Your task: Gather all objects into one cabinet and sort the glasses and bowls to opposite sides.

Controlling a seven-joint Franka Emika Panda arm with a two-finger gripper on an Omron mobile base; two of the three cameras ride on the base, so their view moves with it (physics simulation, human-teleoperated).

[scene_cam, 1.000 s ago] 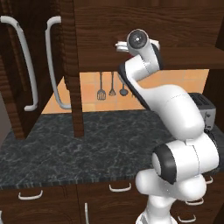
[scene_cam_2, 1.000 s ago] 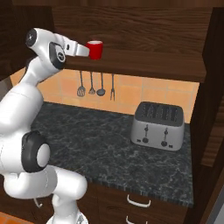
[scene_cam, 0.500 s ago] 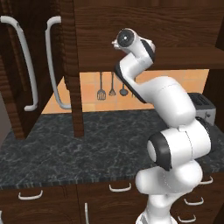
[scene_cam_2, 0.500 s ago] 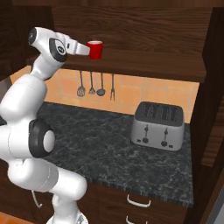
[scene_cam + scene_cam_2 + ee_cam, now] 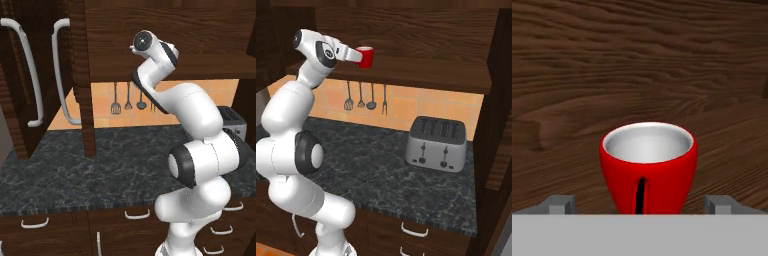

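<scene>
A glossy red mug (image 5: pixel 648 165) with a white inside stands upright on the wood-grain shelf of the open wall cabinet (image 5: pixel 421 72). My gripper (image 5: pixel 641 204) is open, and the mug sits between its two fingertips (image 5: pixel 560 202) with a gap on each side. The mug's handle faces the hand. From the right base view, the gripper (image 5: pixel 357 55) reaches level onto the shelf and meets the red mug (image 5: pixel 365 56) at its left side. The cream tumbler, the other red cup and the bowl are out of view.
Two cabinet doors with long curved white handles (image 5: pixel 29 75) hang open at the left. A silver toaster (image 5: pixel 438 144) stands on the dark stone counter (image 5: pixel 381 170). Kitchen utensils (image 5: pixel 360 95) hang on the orange tiled wall below the shelf. Drawers with small white handles (image 5: pixel 137 214) run under the counter.
The arm's upper links have swung and risen while the hand stayed at the shelf. The red mug has not moved and the jaws stay open.
</scene>
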